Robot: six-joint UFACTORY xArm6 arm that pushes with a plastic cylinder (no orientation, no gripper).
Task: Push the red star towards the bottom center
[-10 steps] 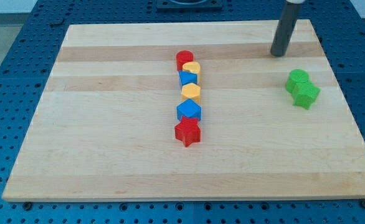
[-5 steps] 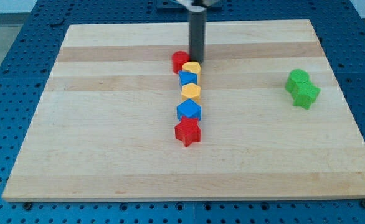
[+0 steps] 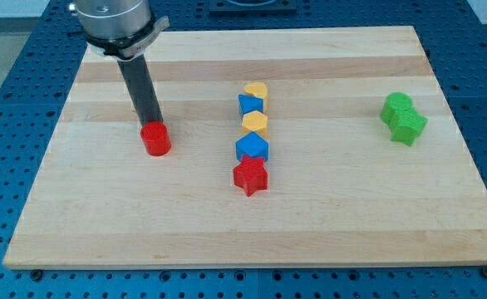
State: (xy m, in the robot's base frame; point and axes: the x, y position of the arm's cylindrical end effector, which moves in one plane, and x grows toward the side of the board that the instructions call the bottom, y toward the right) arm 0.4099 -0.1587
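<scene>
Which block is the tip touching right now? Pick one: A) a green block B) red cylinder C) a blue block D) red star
B: my tip sits right at the top edge of the red cylinder, off to the view's left, while the red star lies apart at the bottom end of the middle column.

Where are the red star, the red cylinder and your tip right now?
red star (image 3: 250, 177): camera view, middle of its top face.
red cylinder (image 3: 154, 135): camera view, its top face.
my tip (image 3: 154, 121): camera view, rod's lower end, at the cylinder's upper edge.
</scene>
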